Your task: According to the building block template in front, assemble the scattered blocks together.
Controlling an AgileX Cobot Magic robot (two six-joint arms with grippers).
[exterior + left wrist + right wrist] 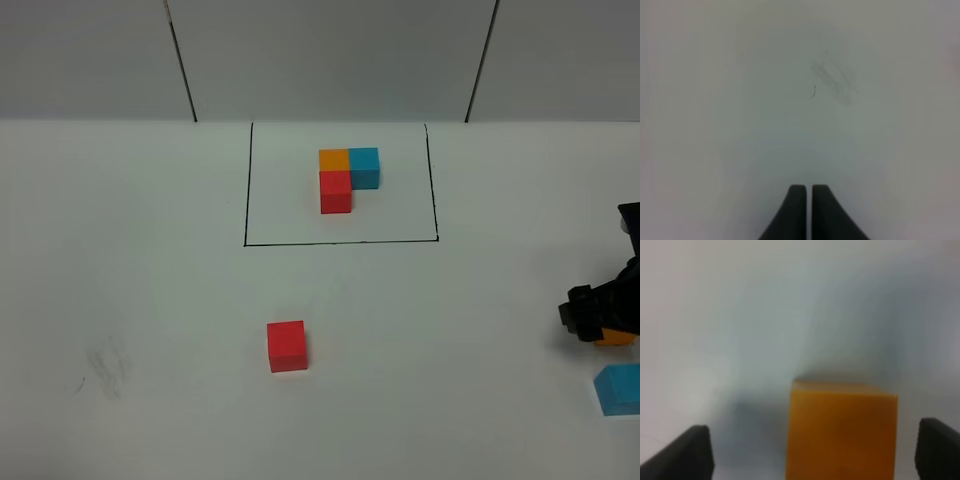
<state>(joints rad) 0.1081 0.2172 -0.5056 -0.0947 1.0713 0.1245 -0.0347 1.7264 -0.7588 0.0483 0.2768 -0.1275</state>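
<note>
Inspection runs from the near edge of the desk (150, 250) outward. Of the scattered blocks, the blue cube (620, 388) lies closest, by the near right corner and partly cut off by the right edge of the exterior view. Just beyond it, along the right edge, sits the orange cube (842, 432) with the right gripper (817, 445) over it. That gripper is released and spread wide, one finger on each side of the cube and neither touching it. The cube stands flat on the desk between the fingers, closer to one finger than to the other. Being a cube, it has no long axis to align with. Judgement: closing on it calls for little more than a small sideways correction, and an off-centre closure could nudge the cube before it is gripped. The red cube (287, 346) rests alone toward the middle of the near half, well apart from both other cubes. The left gripper (809, 192) is clenched on nothing, above bare desk marked by a faint smudge (832, 80), which suggests the near left area. The right arm is plainly the nearer to the orange cube. Farthest off, at the middle of the far edge, the template (345, 178) sits inside its black-lined rectangle (245, 180), with orange beside blue and red in front of orange.
</note>
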